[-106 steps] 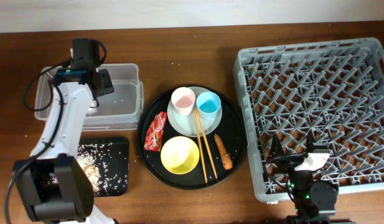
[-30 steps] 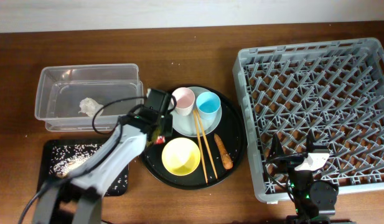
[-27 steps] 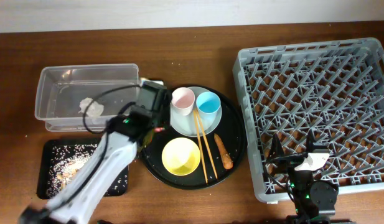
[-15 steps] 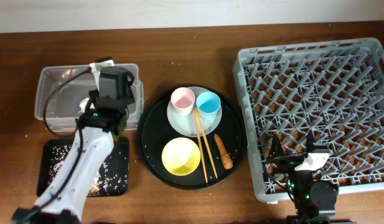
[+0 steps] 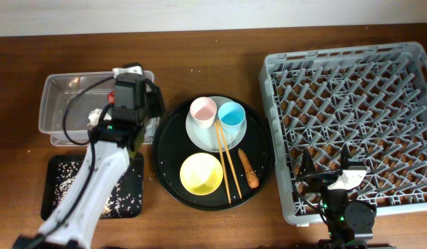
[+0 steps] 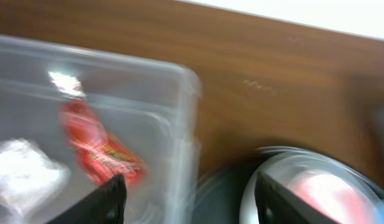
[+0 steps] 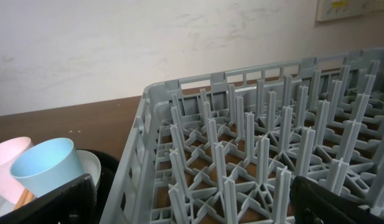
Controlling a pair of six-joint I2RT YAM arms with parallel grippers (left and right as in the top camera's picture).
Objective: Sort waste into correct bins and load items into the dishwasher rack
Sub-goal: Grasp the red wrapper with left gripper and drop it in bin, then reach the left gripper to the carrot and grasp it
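My left gripper (image 5: 145, 109) is open and empty, above the right edge of the clear tub (image 5: 61, 93). In the left wrist view (image 6: 195, 202) the red wrapper (image 6: 98, 152) and the white tissue (image 6: 23, 174) lie in the tub (image 6: 148, 81). The round tray holds a pink cup (image 5: 203, 111), a blue cup (image 5: 232, 115), the plate (image 5: 203, 135), a yellow bowl (image 5: 200, 172), the chopsticks (image 5: 228, 162) and a carrot piece (image 5: 249, 169). The black bin (image 5: 126, 194) holds crumbs. My right gripper (image 5: 335, 181) is open at the front edge of the rack (image 5: 351, 104).
The large round black tray (image 5: 168, 149) sits between the tub and the rack. The left arm lies across the black bin and the tub's near edge. In the right wrist view the rack's pegs (image 7: 254, 143) fill the front, with the blue cup (image 7: 42, 165) at the left.
My left gripper went from the tub to the round tray, took the red wrapper and carried it back. The wrapper now lies in the tub and the gripper is open. The right arm has not moved.
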